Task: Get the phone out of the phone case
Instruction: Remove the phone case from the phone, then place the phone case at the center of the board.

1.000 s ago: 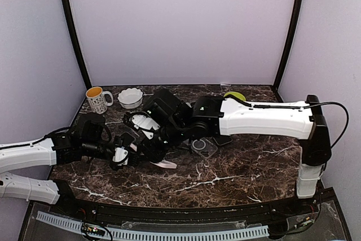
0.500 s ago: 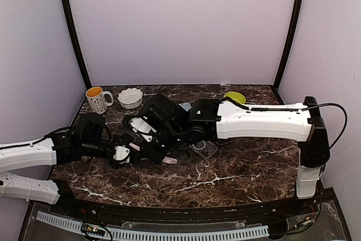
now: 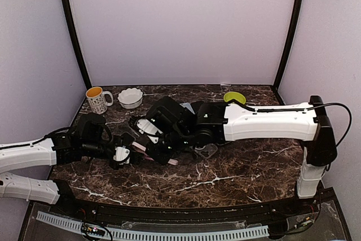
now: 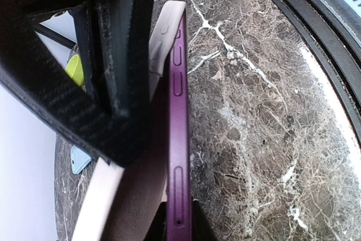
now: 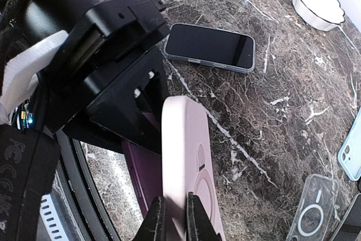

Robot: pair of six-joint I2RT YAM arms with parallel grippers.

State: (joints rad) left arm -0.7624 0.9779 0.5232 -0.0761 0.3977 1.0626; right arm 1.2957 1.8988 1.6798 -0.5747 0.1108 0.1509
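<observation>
A purple phone point(image 4: 179, 139) stands on its edge above the marble table, half out of a pale pink phone case point(image 4: 162, 32). My left gripper point(image 4: 179, 231) is shut on the phone's near end. In the right wrist view the pink phone case point(image 5: 183, 150) peels away from the purple phone point(image 5: 144, 170), and my right gripper point(image 5: 172, 214) is shut on the case's wall. From above, both grippers meet at centre left, the left gripper point(image 3: 122, 154) beside the right gripper point(image 3: 150, 147), with a strip of the case point(image 3: 171, 161) showing.
A dark phone point(image 5: 211, 46) lies flat on the table behind the grippers. A clear case point(image 3: 204, 149), a light blue case point(image 5: 351, 150), a white bowl point(image 3: 130, 97), a mug point(image 3: 97, 100) and a green dish point(image 3: 234, 97) sit further back.
My right gripper has closed onto the pink case's wall. The right arm has shifted slightly to the right, pulling the case with it. The left arm has stayed still.
</observation>
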